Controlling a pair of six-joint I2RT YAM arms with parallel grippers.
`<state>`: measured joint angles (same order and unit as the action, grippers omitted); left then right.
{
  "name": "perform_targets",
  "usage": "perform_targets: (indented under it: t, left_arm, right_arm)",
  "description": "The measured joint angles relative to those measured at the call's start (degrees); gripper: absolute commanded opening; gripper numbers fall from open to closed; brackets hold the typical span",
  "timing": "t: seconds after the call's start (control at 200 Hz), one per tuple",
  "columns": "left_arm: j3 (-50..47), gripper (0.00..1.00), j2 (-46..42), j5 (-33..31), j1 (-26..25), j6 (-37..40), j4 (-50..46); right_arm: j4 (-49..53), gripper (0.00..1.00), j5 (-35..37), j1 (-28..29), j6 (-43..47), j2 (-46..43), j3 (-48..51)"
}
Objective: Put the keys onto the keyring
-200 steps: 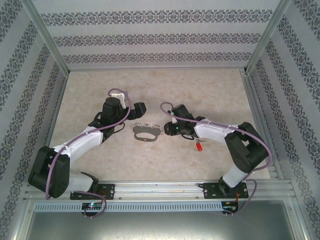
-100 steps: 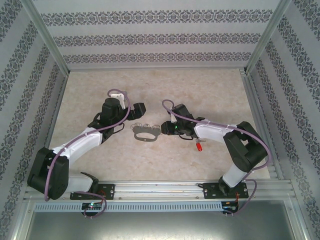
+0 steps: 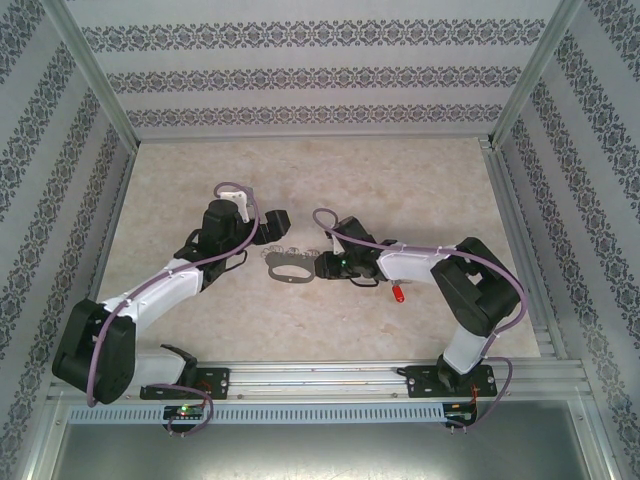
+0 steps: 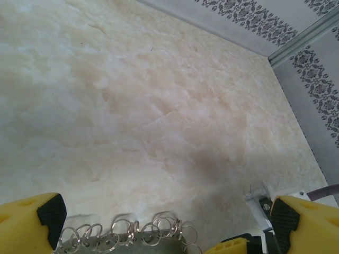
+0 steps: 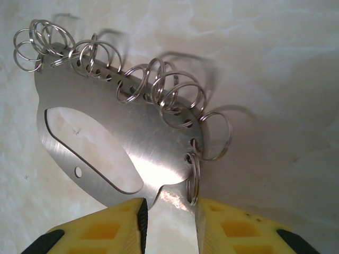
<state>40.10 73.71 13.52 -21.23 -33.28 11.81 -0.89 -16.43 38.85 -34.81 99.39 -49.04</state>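
While I watch, left gripper (image 4: 165,219): wide open, empty
Right gripper (image 5: 170,207): narrowed around keyring (image 5: 106,132) end, clamping I cannot tell
Key (image 3: 398,294): 1, on table (image 3: 420,180)

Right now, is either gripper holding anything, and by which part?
Left gripper is open, holding nothing. Right gripper straddles the narrow end of the keyring, fingers close on both sides; whether it clamps cannot be told.

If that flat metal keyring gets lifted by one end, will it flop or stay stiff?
Probably stiff: the keyring looks like one flat metal plate, so it should lift without bending. The small rings sit loosely in holes, so they would likely dangle. Lying flat on the table, it may slide, not roll, when pushed.
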Motion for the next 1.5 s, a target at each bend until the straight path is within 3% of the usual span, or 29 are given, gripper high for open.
perform_targets:
  t: [0.5, 0.809, 1.174, 1.504]
  left_arm:
    - [-0.76, 1.00, -0.17, 0.00, 0.00, 0.00, 0.00]
    - [-0.90, 1.00, -0.17, 0.00, 0.00, 0.00, 0.00]
    - [-0.98, 1.00, -0.17, 0.00, 0.00, 0.00, 0.02]
    - [-0.98, 1.00, -0.17, 0.37, 0.00, 0.00, 0.02]
  right_arm:
    - [-1.66, 0.31, -1.07, 1.18, 0.85, 1.64, -4.90]
    - [-0.85, 0.33, 0.33, 0.24, 3.89, -2.29, -3.63]
    - [0.48, 0.30, 4.59, -1.60, 8.09, -0.33, -2.73]
    - [-0.39, 0.29, 4.09, -1.57, 11.63, 1.20, -2.45]
